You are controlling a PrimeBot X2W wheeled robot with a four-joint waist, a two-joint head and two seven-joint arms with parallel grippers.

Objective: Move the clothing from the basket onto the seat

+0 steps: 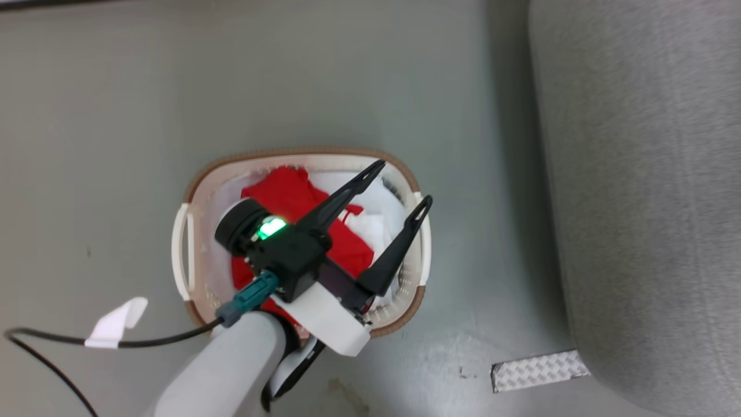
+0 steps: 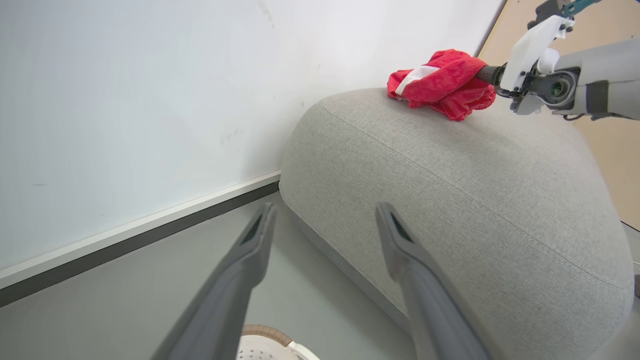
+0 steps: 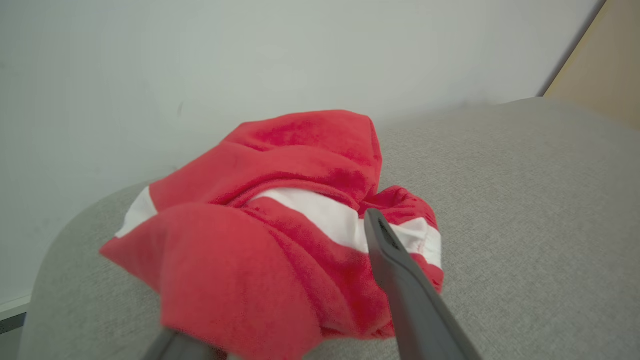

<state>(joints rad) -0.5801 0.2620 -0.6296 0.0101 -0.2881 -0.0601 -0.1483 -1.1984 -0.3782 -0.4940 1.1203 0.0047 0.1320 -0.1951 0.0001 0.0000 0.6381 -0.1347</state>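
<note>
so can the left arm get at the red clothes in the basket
Probably yes: the left gripper hangs open over the basket, and the red clothing lies exposed with nothing over it.

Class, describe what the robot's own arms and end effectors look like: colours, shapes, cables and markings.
Left end effector: two long black tapering fingers slotted near the tips, a black body with a green light, a white bracket, and a teal connector feeding a black cable tagged with white tape. The left forearm and right arm are pale grey; the right carries a white bracket too.
</note>
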